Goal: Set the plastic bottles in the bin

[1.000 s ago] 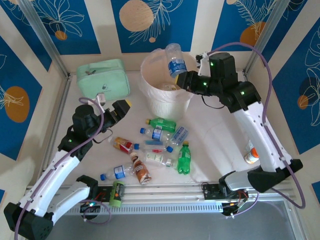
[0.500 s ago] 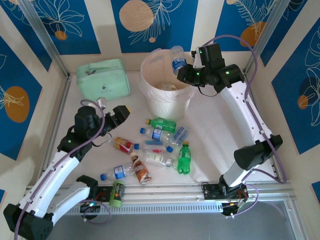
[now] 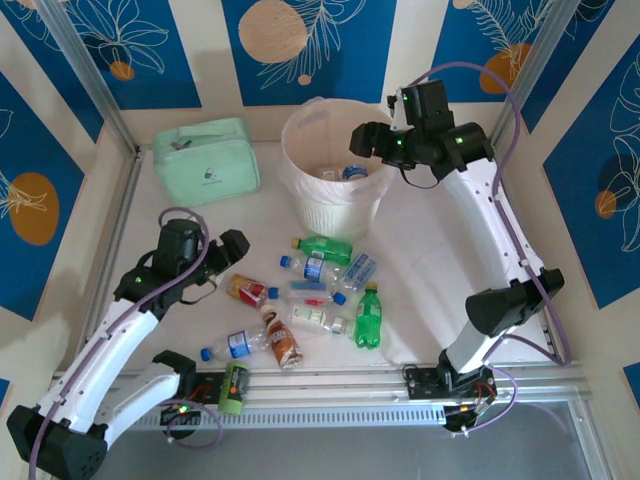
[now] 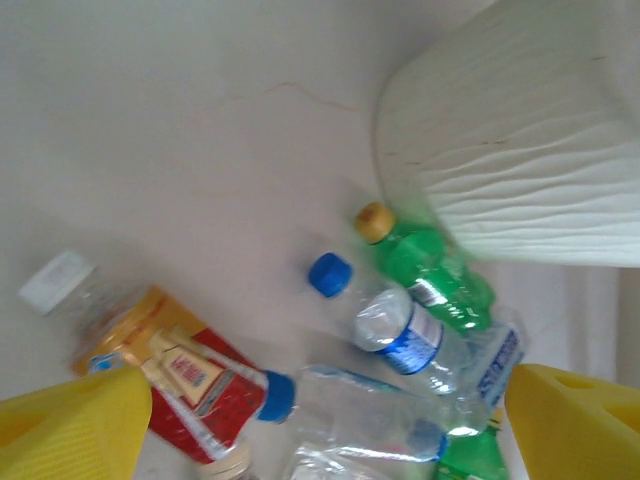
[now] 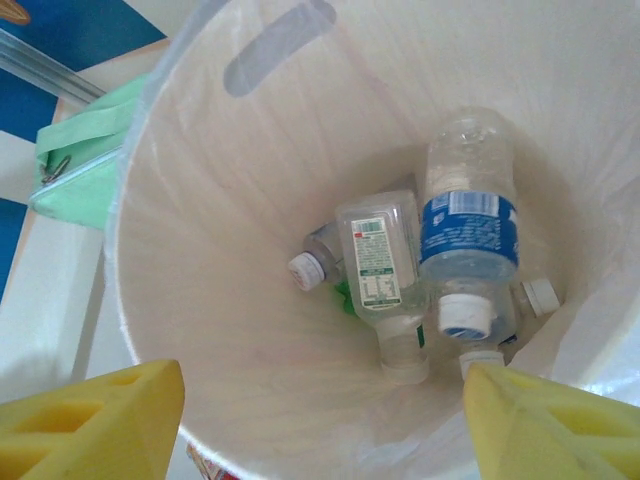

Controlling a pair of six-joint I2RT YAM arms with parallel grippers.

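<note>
Nearest the arms, the plastic bottles [image 3: 312, 268] lie on their sides in a loose scatter across the white bench [image 3: 430, 260]. Among them are a brown one [image 3: 284, 342] and a green one [image 3: 368, 318], with a red-labelled bottle [image 3: 250, 290] at the left edge of the group. The left gripper [image 3: 232, 245] hangs just above that edge, its jaws wide apart and empty. Its wrist view looks down on the red-labelled bottle [image 4: 180, 375] and a blue-capped clear bottle [image 4: 385, 325]. The step in hand looks like the next pick. It should go best if the jaws straddle one barrel crosswise, mid-label, clear of its neighbours. These thin, glossy cylinders would likely roll or dent if pinched near the cap. Farther back stands the bin [image 3: 335, 205], round, ribbed and white, with a translucent liner. The right gripper [image 3: 362, 140] sits over its far right rim, jaws parted and holding nothing. Its wrist view shows a blue-labelled clear bottle [image 5: 468, 235] lying among others at the bottom. A mint-green pouch [image 3: 205, 155] sits far left.
</note>
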